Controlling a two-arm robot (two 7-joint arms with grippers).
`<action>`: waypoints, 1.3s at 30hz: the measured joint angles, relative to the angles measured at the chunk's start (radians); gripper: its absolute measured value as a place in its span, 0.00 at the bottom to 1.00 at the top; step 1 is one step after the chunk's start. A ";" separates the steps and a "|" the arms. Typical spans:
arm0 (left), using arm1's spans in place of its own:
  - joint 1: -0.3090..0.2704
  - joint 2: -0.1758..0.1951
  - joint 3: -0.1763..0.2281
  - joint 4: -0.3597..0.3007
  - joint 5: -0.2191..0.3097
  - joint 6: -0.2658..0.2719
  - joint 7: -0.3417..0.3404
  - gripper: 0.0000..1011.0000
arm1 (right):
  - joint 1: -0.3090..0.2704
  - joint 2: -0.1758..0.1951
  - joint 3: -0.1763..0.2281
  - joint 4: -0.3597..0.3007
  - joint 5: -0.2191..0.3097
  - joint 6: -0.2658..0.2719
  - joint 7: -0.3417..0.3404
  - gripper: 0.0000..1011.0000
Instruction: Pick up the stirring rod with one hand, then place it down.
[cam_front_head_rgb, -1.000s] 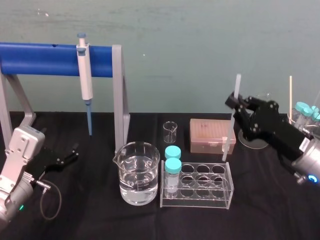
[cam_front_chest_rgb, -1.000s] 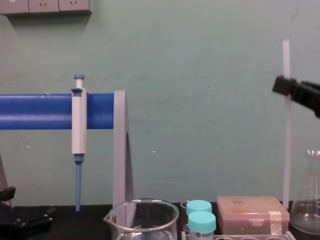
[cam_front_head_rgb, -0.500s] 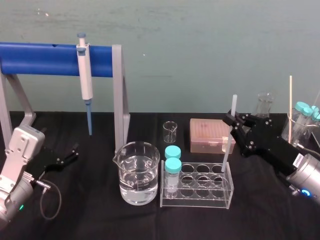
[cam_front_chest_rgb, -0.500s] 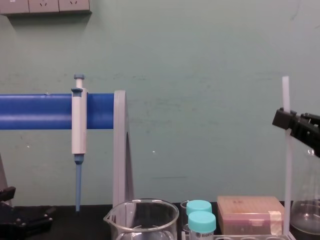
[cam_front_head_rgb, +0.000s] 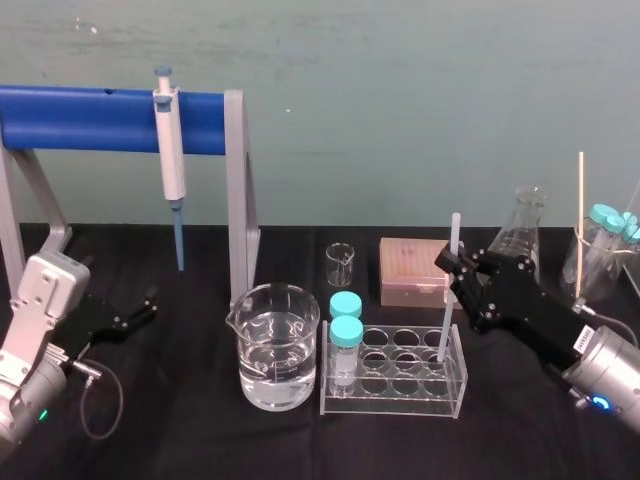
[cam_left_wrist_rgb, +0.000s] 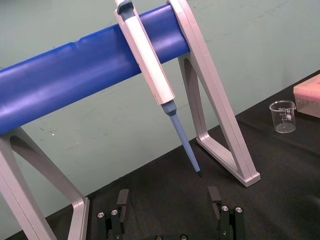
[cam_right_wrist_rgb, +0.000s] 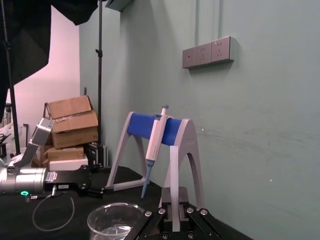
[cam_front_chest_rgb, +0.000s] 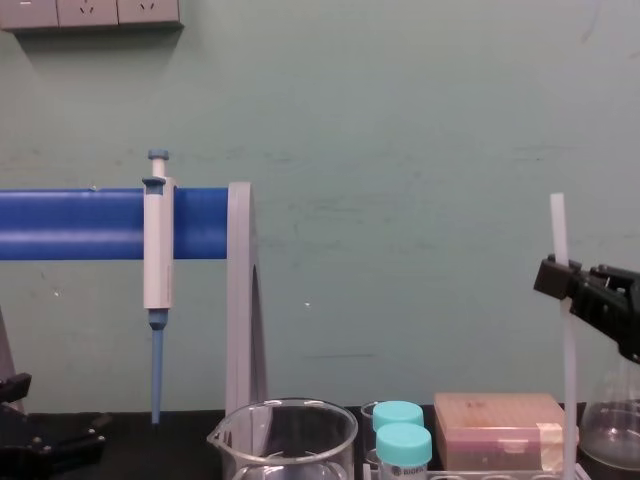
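Right hand (cam_front_head_rgb: 452, 262): reaching in from the right over the black surface (cam_front_head_rgb: 180, 420), above the right end of the clear tube rack (cam_front_head_rgb: 400, 405). Its black blocky jaws are clamped on the stirring rod, gripping it in its upper part. From the chest view the hand (cam_front_chest_rgb: 560, 277) comes in at the right edge.

Stirring rod (cam_front_head_rgb: 445, 312): held close to upright, leaning slightly. A short length of its top pokes out above the jaws. Its lower end is down inside the rack, in the right-hand column of holes; I cannot tell which row, or whether the tip touches the bottom. In the chest view the rod (cam_front_chest_rgb: 567, 380) runs straight down past the pink tip box (cam_front_chest_rgb: 505, 428).

Rack: two teal-capped tubes (cam_front_head_rgb: 346, 330) stand in its left column. A large beaker of clear liquid (cam_front_head_rgb: 272, 345) sits just beside it on the left.

Left hand (cam_front_head_rgb: 140, 305): parked low at the left, near the foot of the blue-barred stand (cam_front_head_rgb: 100, 118), its fingers (cam_left_wrist_rgb: 122, 200) spread apart and holding nothing.

Pipette (cam_front_head_rgb: 170, 150): hanging on the blue bar, tip down, well apart from the rod.

Behind the rack: a small empty beaker (cam_front_head_rgb: 340, 263), the tip box, and a conical flask (cam_front_head_rgb: 520, 235) beyond the right hand.
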 joint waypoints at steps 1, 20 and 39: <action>0.000 0.000 0.000 0.000 0.000 0.000 0.000 0.99 | -0.001 -0.001 -0.001 0.002 0.000 0.000 0.000 0.07; 0.000 0.000 0.000 0.000 0.000 0.000 0.000 0.99 | 0.030 -0.042 -0.023 0.101 -0.017 -0.026 0.021 0.07; 0.000 0.000 0.000 0.000 0.000 0.000 0.000 0.99 | 0.031 -0.058 -0.032 0.163 -0.048 -0.024 0.009 0.07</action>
